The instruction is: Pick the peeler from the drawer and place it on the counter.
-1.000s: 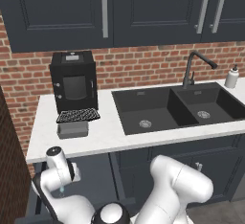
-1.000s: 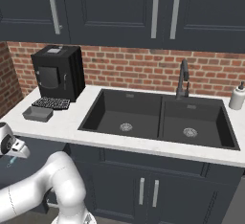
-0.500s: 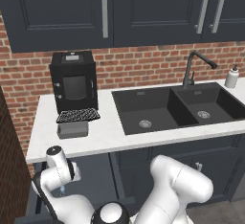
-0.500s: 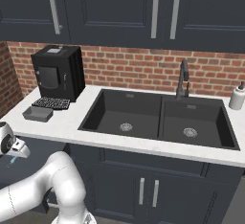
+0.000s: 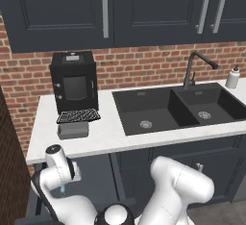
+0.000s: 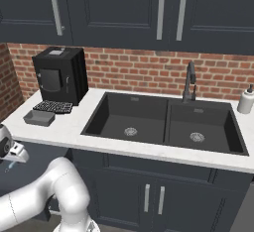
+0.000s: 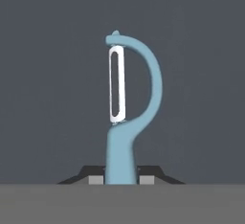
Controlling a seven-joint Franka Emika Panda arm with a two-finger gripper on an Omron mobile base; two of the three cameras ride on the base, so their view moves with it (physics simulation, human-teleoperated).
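The gripper (image 7: 121, 180) squeezes the handle of the pale-blue peeler (image 7: 128, 117); it hangs below the counter's (image 5: 108, 140) front left corner.

No legible text or labels anywhere.

Coffee machine (image 5: 74, 81) on counter (image 5: 108, 135), left of sink (image 5: 178, 108)

One peeler (image 7: 125, 137), one coffee machine (image 5: 73, 81)
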